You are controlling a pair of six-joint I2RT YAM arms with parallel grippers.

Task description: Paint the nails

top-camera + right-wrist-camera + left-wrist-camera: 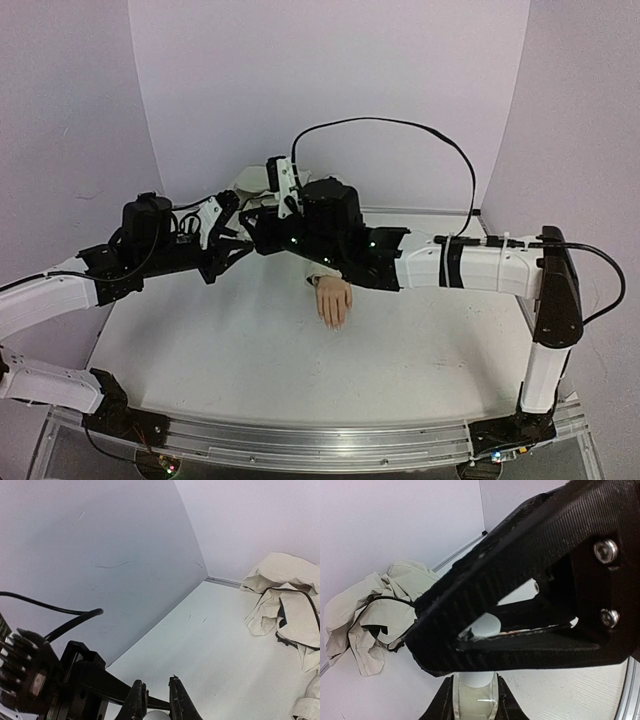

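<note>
Clamping a small white bottle (476, 702) between the closed-in fingers of the left gripper (475, 685). Pinching its white cap (158, 715) in the right gripper (155, 685), jaws nearly together. Hovering both above the table (250, 350), near a crumpled beige jacket (285, 595). Leaving the mannequin hand (334, 298) lying flat, well apart, the nails (333, 322) pointing toward the arm bases, too small to make out.

White-and-black arms (480, 268), looping black cable (400, 121), ribbed black pincer (440, 647), silver screws (605, 551)
</note>
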